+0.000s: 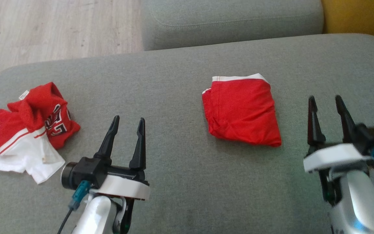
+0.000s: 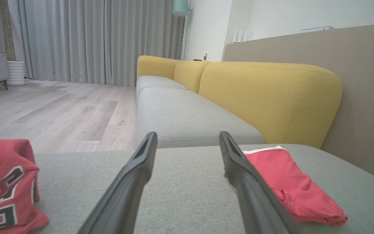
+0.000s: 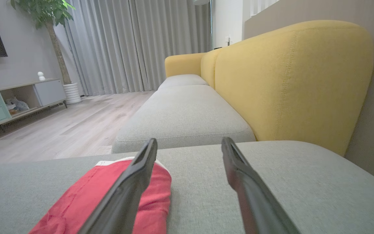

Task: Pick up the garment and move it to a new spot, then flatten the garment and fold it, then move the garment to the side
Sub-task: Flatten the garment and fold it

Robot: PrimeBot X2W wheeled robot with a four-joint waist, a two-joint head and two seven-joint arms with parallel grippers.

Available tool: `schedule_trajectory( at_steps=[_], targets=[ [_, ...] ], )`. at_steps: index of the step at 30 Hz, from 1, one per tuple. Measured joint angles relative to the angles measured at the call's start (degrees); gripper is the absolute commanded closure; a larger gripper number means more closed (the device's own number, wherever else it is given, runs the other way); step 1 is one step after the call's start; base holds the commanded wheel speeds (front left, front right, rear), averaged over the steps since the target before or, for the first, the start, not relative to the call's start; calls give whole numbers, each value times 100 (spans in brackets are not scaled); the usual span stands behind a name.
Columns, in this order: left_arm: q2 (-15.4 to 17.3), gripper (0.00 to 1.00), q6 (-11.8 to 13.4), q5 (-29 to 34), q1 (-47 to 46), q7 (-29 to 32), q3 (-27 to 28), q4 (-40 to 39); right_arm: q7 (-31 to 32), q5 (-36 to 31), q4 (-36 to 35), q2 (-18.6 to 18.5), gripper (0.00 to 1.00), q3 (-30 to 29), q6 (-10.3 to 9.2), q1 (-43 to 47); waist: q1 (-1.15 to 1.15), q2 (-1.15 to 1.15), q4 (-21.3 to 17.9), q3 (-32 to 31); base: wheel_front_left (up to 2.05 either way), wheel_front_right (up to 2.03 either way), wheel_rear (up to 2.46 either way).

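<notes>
Garment (image 1: 243,110): a folded red packet with a white band along its far edge. Lies on the grey sofa cushion (image 1: 180,182), right of centre, between the two hands and touched by neither. Left hand (image 1: 129,118): fingers spread wide, nothing between them, hovering over bare cushion. Right hand (image 1: 324,97): likewise wide open and empty, near the garment's right side.

Judged as folded and set down, with little left to do. Risks from here:
- Clipping the packet's near right corner with the right hand on any sweep to the left. Loose cloth, so likely to slide and fall open under a one-sided nudge.
- Taking the crumpled jersey (image 1: 34,120) at the cushion's left end for the finished piece, or shoving the two together.

From the head view: both pieces and both hands from above, well apart. From the left wrist view: a bunched, ragged near edge on the packet, plus the yellow backrest (image 2: 271,97) and the wooden floor (image 2: 60,110). From the right wrist view: that hand's left finger across the red cloth, looking like contact, though clearly apart from above.
</notes>
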Motion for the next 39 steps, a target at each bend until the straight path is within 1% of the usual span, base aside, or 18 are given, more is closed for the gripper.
schedule_trajectory(
  at_steps=[3,5,9,11,12,13,14,16,20,27,28,30,34,36,39],
  targets=[
    [-7,0,0,-2,28,-1,31,-78,0,-63,-511,48,0,-98,0,453,0,0,-57,42,0,0,0],
    [-16,0,1,-46,91,-18,105,-176,0,211,-749,67,0,-110,0,693,0,0,-71,94,0,0,0],
    [-20,0,-8,-32,163,-18,168,-242,0,319,-954,85,0,-118,0,851,0,0,-65,248,0,0,0],
    [-24,0,-53,-30,157,-18,170,-277,0,319,-1014,89,0,-114,0,843,0,0,-33,336,0,0,0],
    [-27,0,-57,-25,155,-18,172,-291,0,319,-1027,89,17,-98,0,832,0,0,-12,382,0,0,0],
    [-29,0,-58,-22,153,-18,178,-303,0,314,-1026,89,96,-76,0,811,0,0,11,432,0,0,0],
    [-30,0,-75,2,147,-18,183,-318,0,282,-1025,90,100,-35,0,779,0,0,37,490,0,0,0],
    [-35,0,-108,40,99,-18,182,-320,0,208,-979,90,100,63,0,651,0,0,97,612,0,0,0],
    [-48,0,-180,66,-163,-18,166,-321,0,-68,-505,94,100,74,0,-17,1,0,313,901,0,0,0],
    [-74,0,-211,66,-441,-26,94,-320,286,-505,800,85,100,-313,0,-1177,1,0,740,1246,0,0,0],
    [-74,0,-211,66,-441,-26,94,-320,286,-505,800,85,100,-313,0,-1177,1,0,740,1246,0,0,0],
    [-77,0,-243,65,-466,-26,68,-316,354,-582,1185,78,100,-325,0,-1412,1,0,860,1330,0,0,0],
    [-86,0,-253,65,-518,-26,33,-312,709,-781,2094,74,100,-335,0,-1762,2,0,1041,1464,0,0,0],
    [-87,0,-253,65,-539,-26,9,-307,676,-793,2382,67,100,-300,0,-1864,1,0,1104,1497,0,0,0],
    [-94,0,-253,65,-552,-26,-1,-282,400,-761,2638,12,100,-142,0,-2070,1,0,1147,1494,0,0,0]
  ],
)
